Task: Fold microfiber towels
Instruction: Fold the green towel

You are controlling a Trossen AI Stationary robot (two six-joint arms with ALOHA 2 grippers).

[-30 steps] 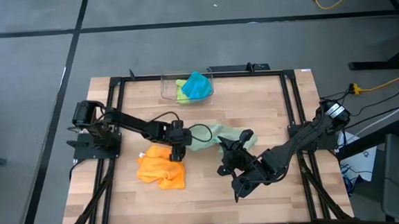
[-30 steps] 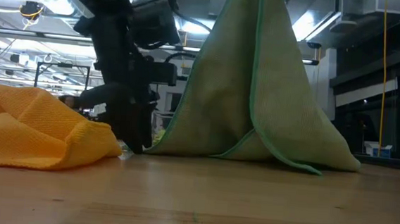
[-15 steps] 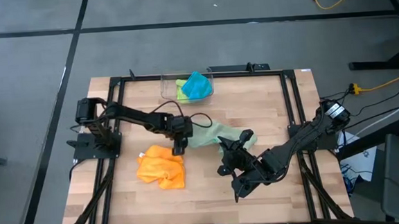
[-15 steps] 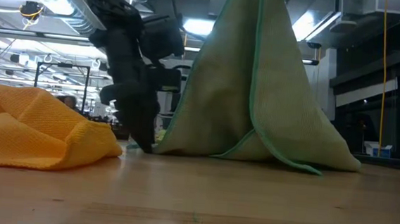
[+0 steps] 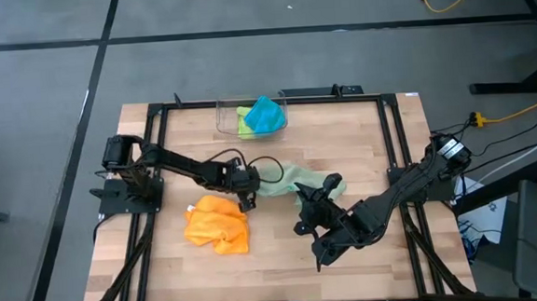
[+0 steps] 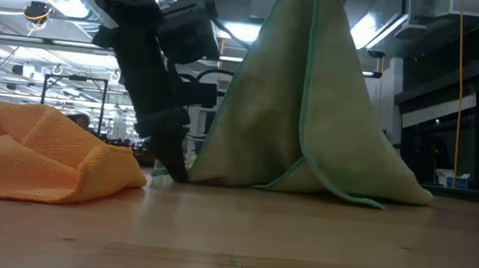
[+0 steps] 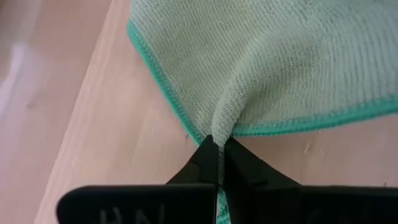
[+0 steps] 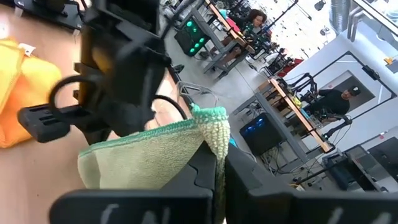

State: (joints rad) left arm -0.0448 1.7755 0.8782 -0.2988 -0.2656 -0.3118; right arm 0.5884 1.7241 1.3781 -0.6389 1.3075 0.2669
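The pale sage green towel (image 5: 284, 180) stands like a tent in the low view (image 6: 309, 105), hung from my right gripper (image 5: 316, 192), which is shut on a raised corner; its lower edge rests on the table. My left gripper (image 5: 248, 200) is shut on the towel's low left corner, down at the table (image 6: 172, 165). The orange towel (image 5: 217, 225) lies crumpled on the table to the left (image 6: 43, 158). The lime green towel (image 5: 244, 122) and the teal blue towel (image 5: 265, 115) lie in the clear bin (image 5: 224, 116). My left gripper pinches the sage towel's corner (image 7: 219, 129) between its two fingers (image 7: 205, 163), where two teal-hemmed edges meet. The fingers slant down to the table from the left. The corner lies on the wood, bunched into a small ridge. My right gripper pinches another hemmed corner of the sage towel (image 8: 214, 127) between its fingers (image 8: 202, 165). The corner is lifted clear, well above the table. The cloth hangs down from it and spreads out to the table.
The clear bin stands at the table's far edge. The orange towel lies close to my left gripper, on its near side. The black frame rails (image 5: 395, 152) run along the table's sides. Bare wood (image 5: 275, 262) shows along the near edge.
My left gripper has moved a little from beside the orange towel toward the sage towel's low left corner and now sits at it on the table. The sage towel has stayed hanging from my right gripper.
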